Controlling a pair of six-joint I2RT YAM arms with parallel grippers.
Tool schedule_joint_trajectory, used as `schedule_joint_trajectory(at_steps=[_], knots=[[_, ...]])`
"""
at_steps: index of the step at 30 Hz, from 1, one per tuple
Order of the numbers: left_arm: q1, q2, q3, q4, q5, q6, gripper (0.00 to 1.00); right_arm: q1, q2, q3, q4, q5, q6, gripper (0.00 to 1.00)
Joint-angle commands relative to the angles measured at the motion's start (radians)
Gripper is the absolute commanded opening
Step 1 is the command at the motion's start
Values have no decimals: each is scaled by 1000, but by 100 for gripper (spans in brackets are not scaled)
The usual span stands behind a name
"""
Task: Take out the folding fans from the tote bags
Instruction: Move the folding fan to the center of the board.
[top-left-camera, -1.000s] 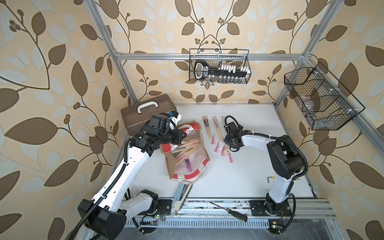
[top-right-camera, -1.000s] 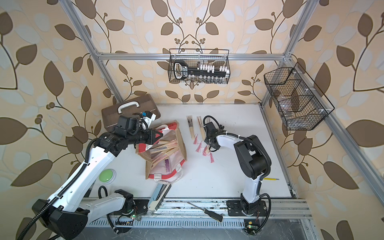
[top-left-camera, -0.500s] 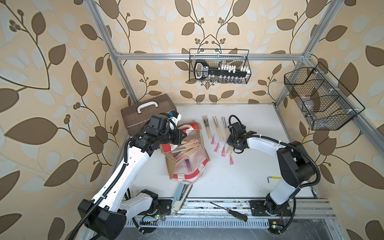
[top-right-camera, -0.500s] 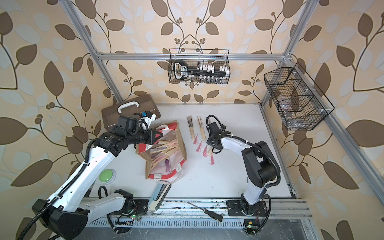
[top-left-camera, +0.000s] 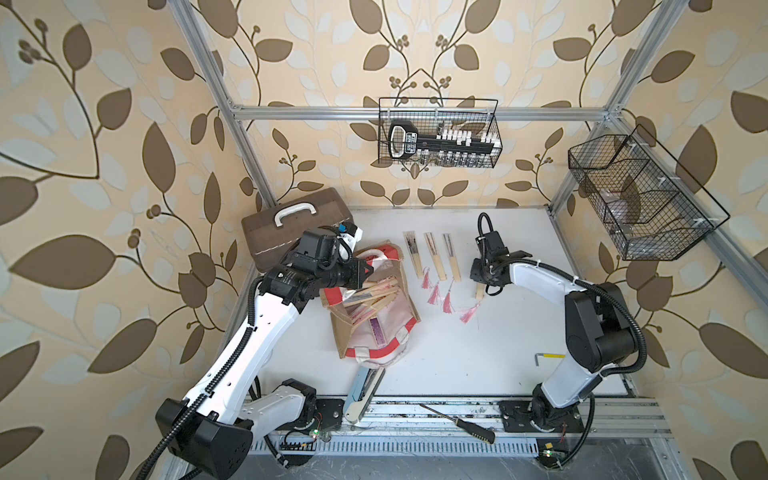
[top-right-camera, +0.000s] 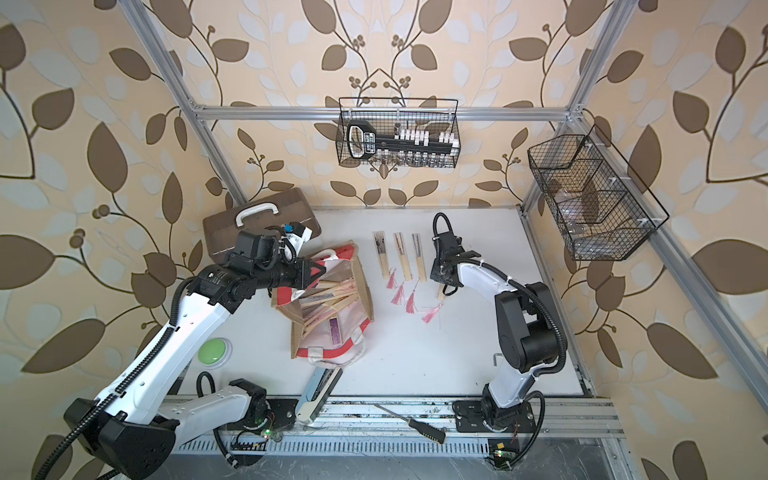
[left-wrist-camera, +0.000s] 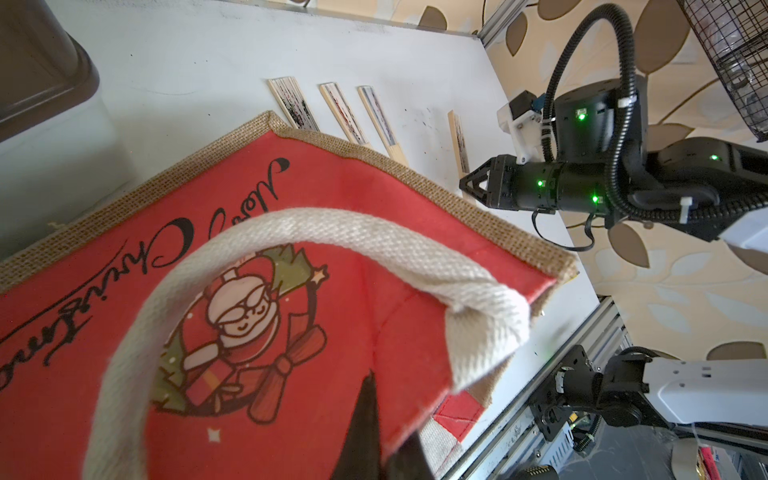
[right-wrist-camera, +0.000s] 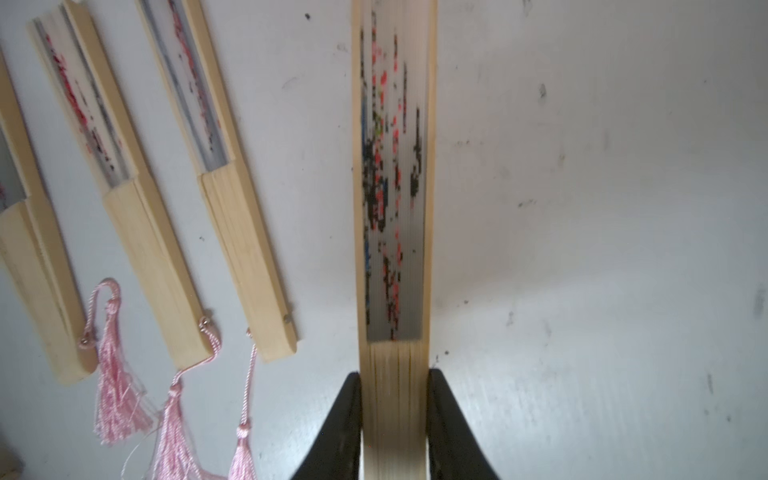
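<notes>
- While the left gripper (top-left-camera: 368, 271) stays out of the bag itself, it is pinched fully closed on the red rim of the tote bag (top-left-camera: 341, 328), and that panel stands lifted off the table (top-left-camera: 478, 365).
- The bag lies left of centre, gaping, a bundle of fans (top-left-camera: 374, 296) showing inside.
- To its right, three fans (top-left-camera: 434, 257) lie in a row, pink tassels pointing near.
- Just right of that row, the right gripper (right-wrist-camera: 392, 374) clamps narrowly on the bamboo end of a fourth fan (right-wrist-camera: 392, 187).
</notes>
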Motion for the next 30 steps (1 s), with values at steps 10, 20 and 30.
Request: schedule_joint_trajectory(at_steps=[10,20,30], knots=[[-13,-21,20,12,1,11,0,-32,215,216,27,-115,-316,27],[-15,-20,21,9,-5,12,0,-3,403,435,-58,-113,-360,28],[-15,-17,21,7,-9,14,0,-7,446,464,-81,-120,-323,28]])
